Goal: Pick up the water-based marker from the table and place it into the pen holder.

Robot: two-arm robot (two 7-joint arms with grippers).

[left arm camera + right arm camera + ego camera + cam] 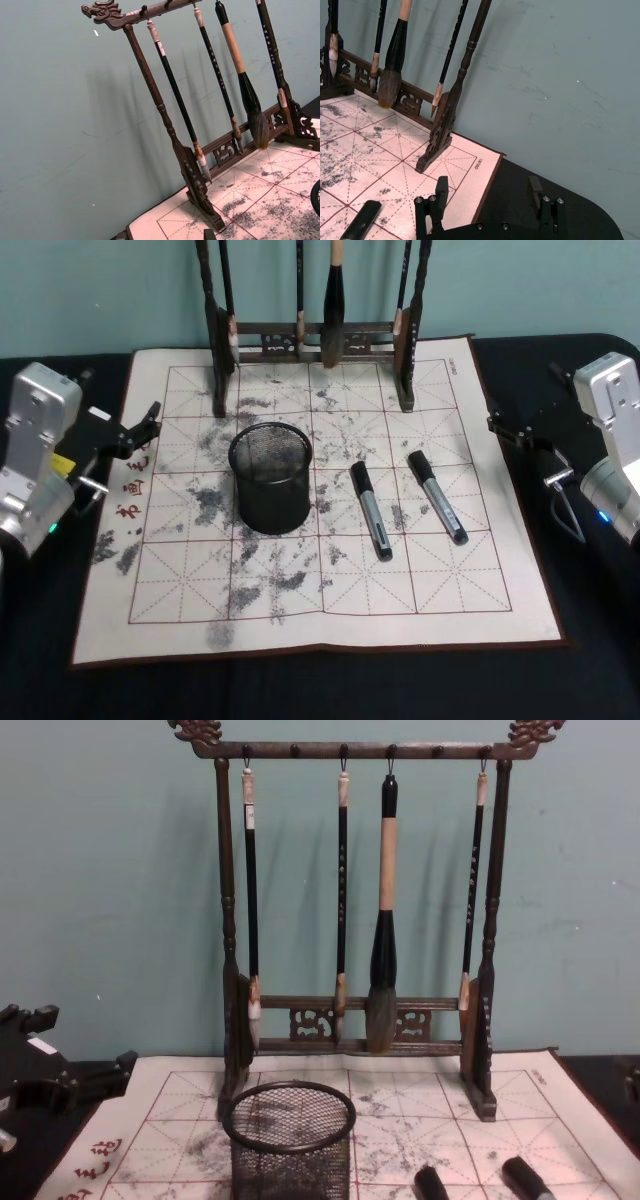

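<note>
- Water-based marker: two alike lie flat on the calligraphy mat, the left marker and the right marker. They are apart from each other and roughly parallel.
- Each has a grey barrel and a black cap, and the caps point toward the brush rack.
- The pen holder stands upright on the mat, to the left of both markers. It is near the left marker but does not touch it.
- The mat is white with a red grid and smeared with grey ink (heaviest around the holder). It lies on the black table.
- The brush rack stands at the mat's far edge against the teal wall, with four brushes hanging from its crossbar.
- The left gripper hovers at the mat's left edge with its fingers spread and nothing between them, well apart from the markers.
- The right gripper hangs over the mat's far right corner near the rack's foot, fingers wide apart and empty.
</note>
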